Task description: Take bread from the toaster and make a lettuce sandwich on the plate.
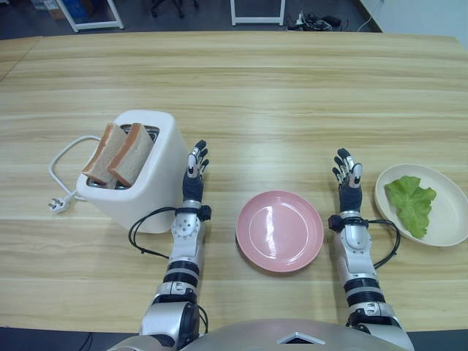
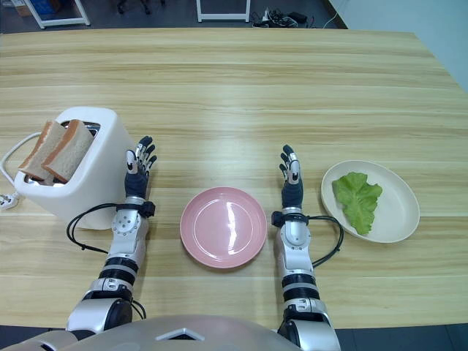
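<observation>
Left hand [image 1: 194, 172]: released, fingers extended forward, holding nothing, positioned low over the wooden table [image 1: 292, 88]. Right hand [image 1: 349, 179]: likewise released, fingers straight, holding nothing. The white toaster [image 1: 157, 157] stands immediately to the outer side of the left hand, just beside its fingers; contact between the two cannot be confirmed. Two bread slices [image 1: 130, 155] sit in the toaster slots, leaning outward away from the left hand, their upper halves projecting above the toaster top. The pink plate [image 1: 279, 230] lies between the two hands, slightly nearer the robot than the fingertips, bare, and touched by neither hand. A cream dish [image 1: 455, 216] rests on the outer side of the right hand, near it but apart. The lettuce leaf [image 1: 412, 201] lies in this dish, on the half closer to the right hand. A white power cord with plug [image 1: 57, 205] loops on the table on the far side of the toaster from the left hand.
</observation>
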